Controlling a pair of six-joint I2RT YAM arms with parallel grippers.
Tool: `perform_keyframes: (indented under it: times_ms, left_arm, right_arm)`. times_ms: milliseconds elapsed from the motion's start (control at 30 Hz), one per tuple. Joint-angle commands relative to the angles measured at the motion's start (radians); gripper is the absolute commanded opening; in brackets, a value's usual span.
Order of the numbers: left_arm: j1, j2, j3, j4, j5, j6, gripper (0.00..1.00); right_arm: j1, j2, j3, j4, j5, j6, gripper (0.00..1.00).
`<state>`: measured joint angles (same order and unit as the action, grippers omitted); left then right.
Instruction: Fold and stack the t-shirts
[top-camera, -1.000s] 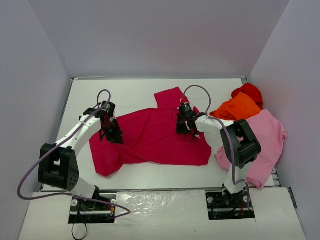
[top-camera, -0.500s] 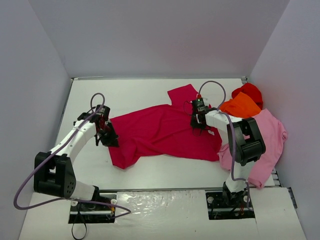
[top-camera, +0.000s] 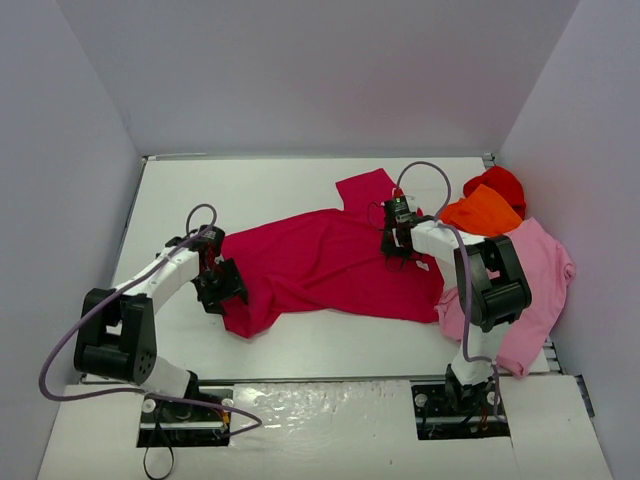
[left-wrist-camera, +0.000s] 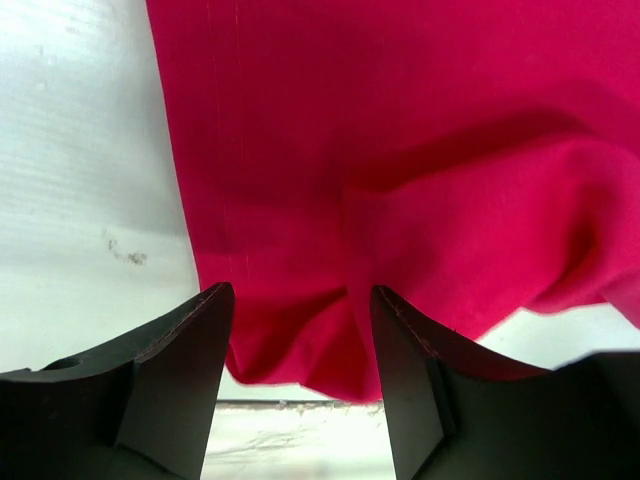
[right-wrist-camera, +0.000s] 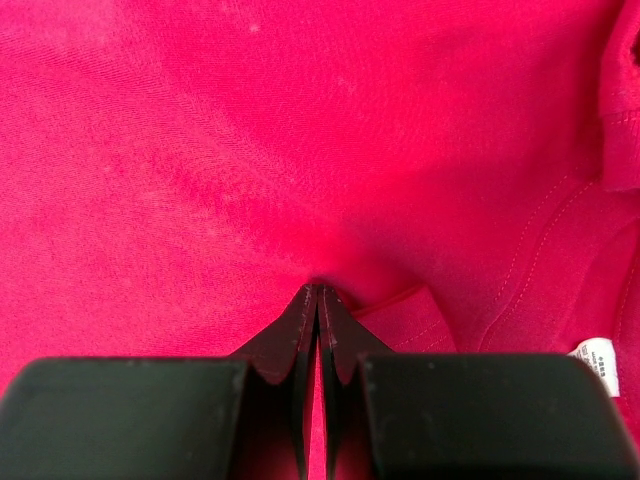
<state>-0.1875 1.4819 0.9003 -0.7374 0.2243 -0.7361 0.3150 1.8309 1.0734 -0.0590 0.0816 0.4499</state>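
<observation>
The crimson soft-cloth t-shirt (top-camera: 330, 265) lies stretched across the middle of the white tabletop (top-camera: 250, 190), one sleeve pointing to the far side and its left end bunched into a loose fold. It is not yet flat, so the step in hand looks like spreading this shirt ahead of any fold. The left tool (top-camera: 218, 284) sits at that bunched end with its fingers spread. The left wrist view shows cloth lying under and between them, gripped by neither. The right tool (top-camera: 397, 238) is pressed together near the collar end, its tips meeting on a small pucker of crimson cloth close to the small white tag (right-wrist-camera: 600, 354), so it appears to pinch the shirt. At the right edge the orange cloth t-shirt (top-camera: 485, 212), bright red cloth t-shirt (top-camera: 500, 182) and light pink cloth t-shirt (top-camera: 535, 265) lie heaped, unfolded. The next move probably calls for the left tool to take hold of the rumpled corner and draw it outward against the right tool's hold until the cloth lies smooth.
</observation>
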Motion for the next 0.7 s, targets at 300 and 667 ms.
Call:
perform_keyframes:
  times_ms: [300, 667]
  left_arm:
    - [0.009, 0.152, 0.156, 0.134, -0.02, 0.017, 0.5]
    - [0.007, 0.171, 0.157, 0.14, -0.017, 0.017, 0.45]
  right_arm:
    - [-0.004, -0.007, -0.034, -0.045, -0.038, -0.027, 0.0]
    - [-0.004, 0.009, -0.032, -0.037, -0.054, -0.027, 0.0]
